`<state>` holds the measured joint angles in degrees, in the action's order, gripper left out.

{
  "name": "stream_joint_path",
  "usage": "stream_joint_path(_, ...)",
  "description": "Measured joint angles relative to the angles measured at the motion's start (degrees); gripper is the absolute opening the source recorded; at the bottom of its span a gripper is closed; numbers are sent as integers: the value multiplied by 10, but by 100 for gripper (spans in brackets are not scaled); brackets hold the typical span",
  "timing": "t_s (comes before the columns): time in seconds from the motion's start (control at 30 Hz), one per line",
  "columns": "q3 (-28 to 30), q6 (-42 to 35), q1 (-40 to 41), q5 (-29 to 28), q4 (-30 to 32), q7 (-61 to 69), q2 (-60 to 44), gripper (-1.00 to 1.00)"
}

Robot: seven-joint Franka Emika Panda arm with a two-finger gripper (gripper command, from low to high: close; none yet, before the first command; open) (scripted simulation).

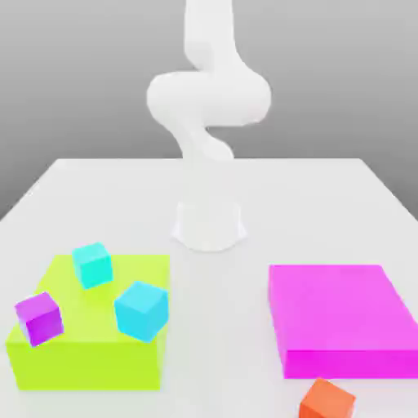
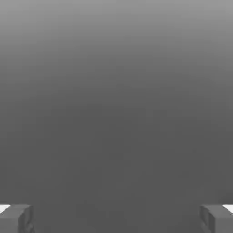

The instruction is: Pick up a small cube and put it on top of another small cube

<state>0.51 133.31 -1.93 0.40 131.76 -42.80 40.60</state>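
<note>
end effector (image 2: 116, 218): spread wide, grasping nothing | cubes: two cyan (image 1: 92, 264) (image 1: 142, 309), one purple (image 1: 39, 317) on lime block (image 1: 90, 359) | risk: purple cube at the block's edge may tip off if nudged

My arm (image 1: 208, 98) runs out past the exterior view's top edge, the orange cube (image 1: 326, 400) is clipped at the bottom, and my fingertips (image 2: 16, 218) are cropped.
</note>
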Motion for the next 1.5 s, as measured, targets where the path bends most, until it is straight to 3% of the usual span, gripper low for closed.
stream_joint_path(0.6, -2, 111, -105, 29, -2, 219, -378, 0)
stream_joint_path(0.93, -19, 173, -136, -8, -3, 301, -584, 0)
stream_joint_path(1.07, -18, 231, -141, -18, -15, 304, -667, 0)
stream_joint_path(1.1, -16, 245, -143, -18, -19, 304, -685, -100)
stream_joint_path(1.33, -17, 246, -142, -19, -19, 304, -688, -100)
stream_joint_path(1.5, -15, 178, -135, -11, 2, 300, -599, -100)
